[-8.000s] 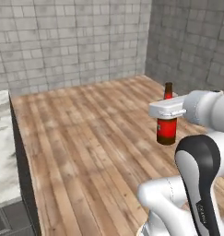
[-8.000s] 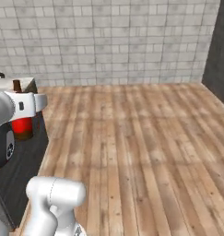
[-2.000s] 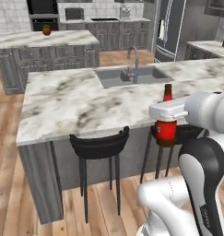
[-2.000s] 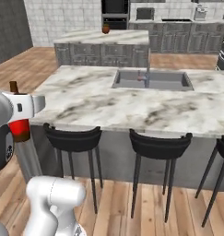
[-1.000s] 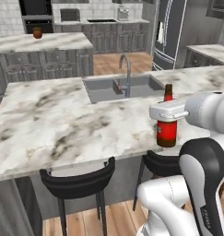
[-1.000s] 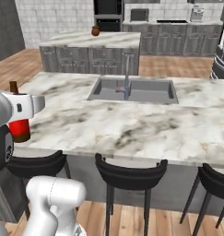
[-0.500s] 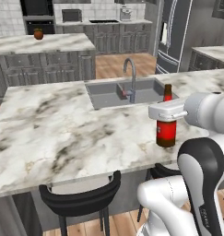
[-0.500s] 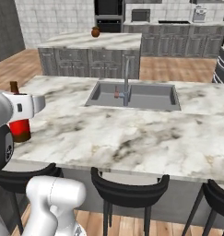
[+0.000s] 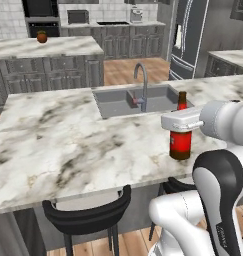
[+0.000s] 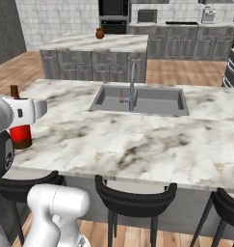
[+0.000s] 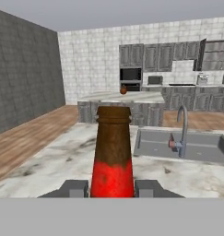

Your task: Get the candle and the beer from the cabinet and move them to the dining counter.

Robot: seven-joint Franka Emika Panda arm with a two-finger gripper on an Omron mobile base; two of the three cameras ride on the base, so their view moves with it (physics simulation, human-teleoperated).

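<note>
While the small dark brown glass bottle with the red label (image 9: 181, 140) hangs upright in my pincer (image 11: 112, 188), I note how it should handle. The pincer is closed nearly all the way onto the bottle, one dark fingertip (image 11: 74, 188) on each side of the red label, just below where the brown neck begins. In the left base view the white hand crosses the bottle at its shoulder, with the cap and neck above it and the labelled body below.

Position: the bottle is over the near part of the long white marble table veined grey-brown (image 9: 58, 145), on the robot's side of the inset steel sink (image 9: 135, 100) and curved tap (image 9: 141, 85). I cannot tell from these views whether its base touches the marble or hangs just above it.

Handling judgement: glass, so rigid and smooth; it will not give under the fingers and could slip or swing if the hold loosens. Probably moderately heavy for its size if full. Fragile against stone, so a hard set-down risks a chip or tip-over. The wide body and thin neck keep its weight low. The present hold high on the label looks sound to me; I would lower it gently and release only once it stands flat.
</note>
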